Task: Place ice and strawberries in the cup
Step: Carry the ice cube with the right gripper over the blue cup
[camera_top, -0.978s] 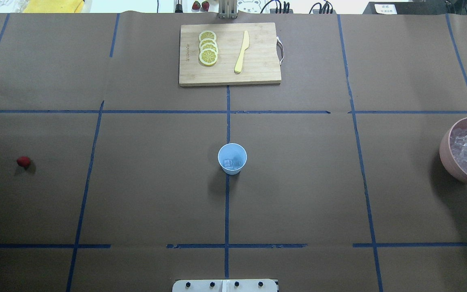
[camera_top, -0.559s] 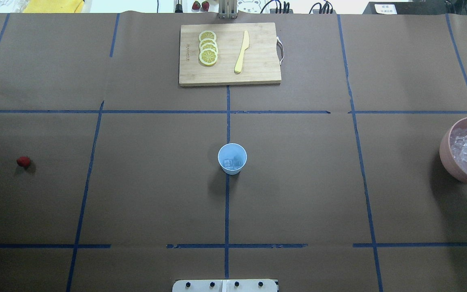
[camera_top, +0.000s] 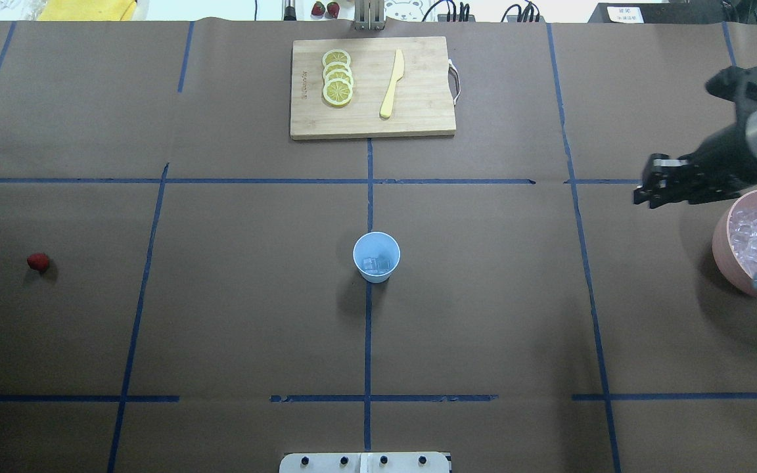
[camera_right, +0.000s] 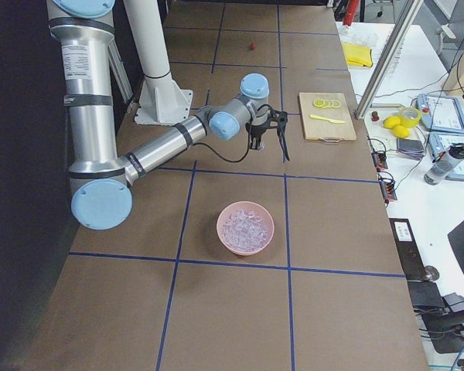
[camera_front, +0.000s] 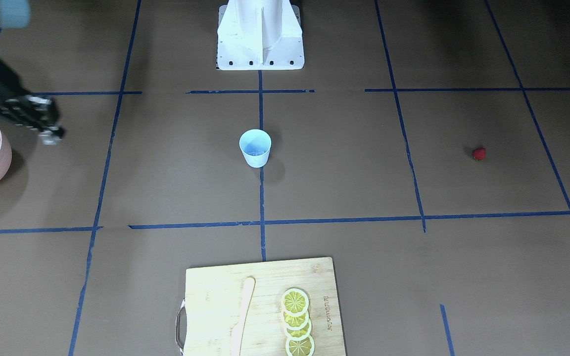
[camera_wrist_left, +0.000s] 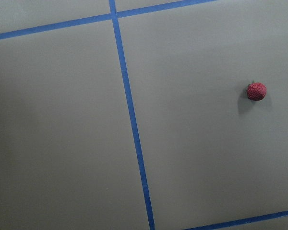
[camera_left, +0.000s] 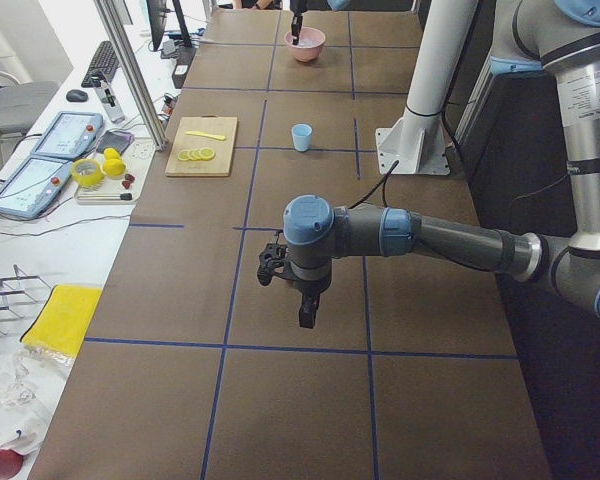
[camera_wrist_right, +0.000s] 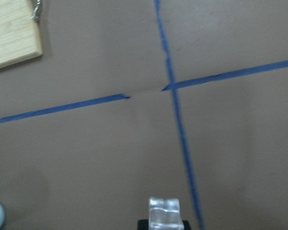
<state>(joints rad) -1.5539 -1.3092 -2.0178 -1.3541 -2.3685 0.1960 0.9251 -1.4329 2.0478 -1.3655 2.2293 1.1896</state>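
The light blue cup [camera_top: 376,257] stands at the table's middle with a few ice cubes [camera_top: 375,265] in it. It also shows in the front view [camera_front: 255,148]. My right gripper [camera_top: 644,190] hovers left of the pink bowl, well right of the cup, and is shut on an ice cube [camera_wrist_right: 165,213]. The heap of ice [camera_top: 756,233] fills the bowl. The red strawberry [camera_top: 38,262] lies alone at the far left and shows in the left wrist view [camera_wrist_left: 256,90]. My left gripper [camera_left: 306,312] hangs above the table only in the left side view; I cannot tell whether it is open or closed.
The pink bowl [camera_top: 720,246] sits at the right edge, partly behind my right arm. A wooden cutting board [camera_top: 418,105] at the far middle carries lemon slices [camera_top: 338,77] and a yellow knife [camera_top: 392,84]. Blue tape lines cross the brown table cover.
My right gripper has come up out of the pink bowl and moved left, into the open beside the bowl, with an ice cube in it. The cup and strawberry have not moved.
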